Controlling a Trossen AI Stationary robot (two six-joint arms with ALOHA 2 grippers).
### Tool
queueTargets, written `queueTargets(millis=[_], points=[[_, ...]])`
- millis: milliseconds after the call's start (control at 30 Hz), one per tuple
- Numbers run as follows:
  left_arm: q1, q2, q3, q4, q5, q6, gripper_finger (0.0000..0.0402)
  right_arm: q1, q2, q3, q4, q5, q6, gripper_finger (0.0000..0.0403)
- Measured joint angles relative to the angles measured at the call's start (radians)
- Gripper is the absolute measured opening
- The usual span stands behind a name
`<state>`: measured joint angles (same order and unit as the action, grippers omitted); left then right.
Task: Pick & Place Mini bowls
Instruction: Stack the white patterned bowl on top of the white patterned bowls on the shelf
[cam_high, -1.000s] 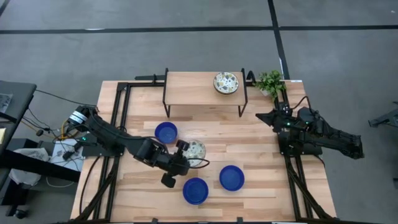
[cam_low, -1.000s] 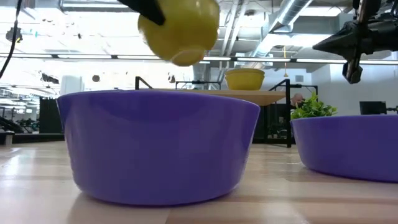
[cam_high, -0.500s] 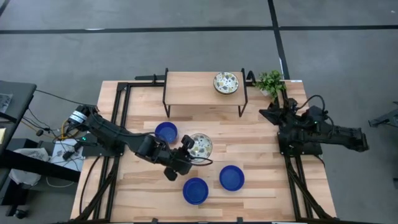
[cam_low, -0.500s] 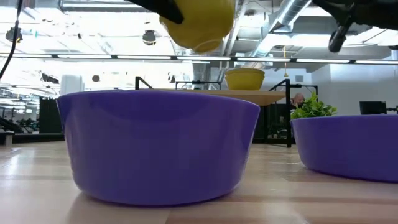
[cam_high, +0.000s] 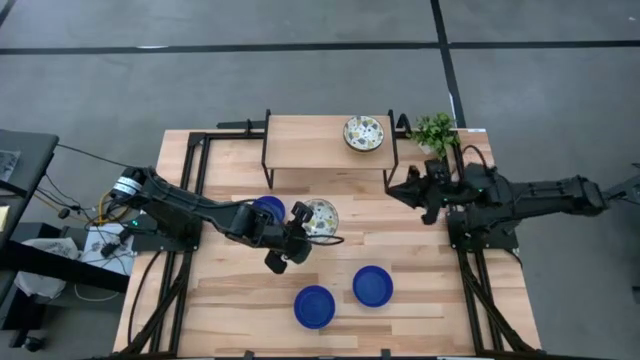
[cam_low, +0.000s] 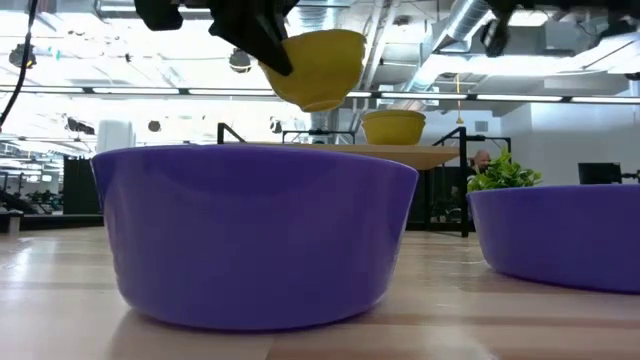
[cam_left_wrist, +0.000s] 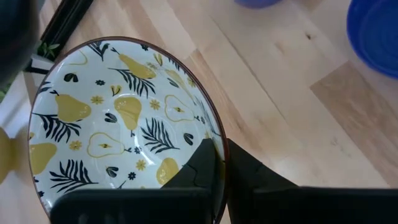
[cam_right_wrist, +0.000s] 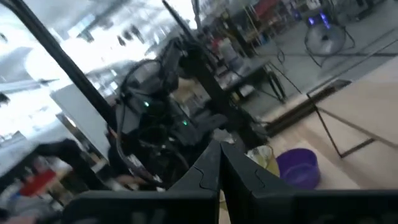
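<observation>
My left gripper (cam_high: 303, 232) is shut on a mini bowl (cam_high: 320, 217), white with a pear-and-leaf pattern inside (cam_left_wrist: 118, 124) and yellow outside (cam_low: 318, 68). It hangs above the table's middle. A second patterned bowl (cam_high: 364, 133) stands on the wooden shelf (cam_high: 310, 140) at the far edge. Of the blue bowls, one (cam_high: 266, 207) is partly hidden behind my left arm, and two (cam_high: 315, 306) (cam_high: 373, 286) sit near the front edge. My right gripper (cam_high: 400, 190) is shut on nothing, raised over the table's right side. My left gripper pinches the patterned bowl's rim (cam_left_wrist: 219, 146) on the side nearest the arm, one finger (cam_left_wrist: 200, 163) inside the bowl and the other (cam_left_wrist: 255, 177) outside. The fingers slant down from the table's left. The bowl is lifted clear, mouth up and nearly level.
A small green plant (cam_high: 435, 130) stands at the far right corner beside the shelf. Black frame rails (cam_high: 190, 180) run along the table's left and right sides. Bare wood (cam_high: 380, 230) lies between the shelf and the front blue bowls.
My left gripper has carried the patterned bowl toward the far edge and the shelf, rolling so that the bowl sits more level. My right gripper has risen and swung out from its folded pose toward the table's middle, staying shut.
</observation>
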<state>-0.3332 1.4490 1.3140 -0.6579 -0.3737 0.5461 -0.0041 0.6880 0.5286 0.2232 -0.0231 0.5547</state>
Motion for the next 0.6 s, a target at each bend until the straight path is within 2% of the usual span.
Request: queueTargets(millis=[267,367,500,600], points=[[-0.002,0.0,0.0,-0.003,-0.001,0.0,0.001,0.0,0.284,0.363,-0.537,-0.002,-0.015,0.0],[-0.002,-0.001,0.0,-0.024,-0.046,0.0,0.001,-0.012,0.37,0.463,-0.701,-0.005,-0.015,0.0],[0.001,-0.001,0.0,-0.067,-0.152,0.0,0.001,-0.04,0.455,0.57,-0.822,-0.037,-0.032,0.0006],[-0.002,-0.002,0.0,-0.063,-0.166,-0.001,0.001,-0.06,0.502,0.628,-0.833,-0.083,-0.055,0.0026]])
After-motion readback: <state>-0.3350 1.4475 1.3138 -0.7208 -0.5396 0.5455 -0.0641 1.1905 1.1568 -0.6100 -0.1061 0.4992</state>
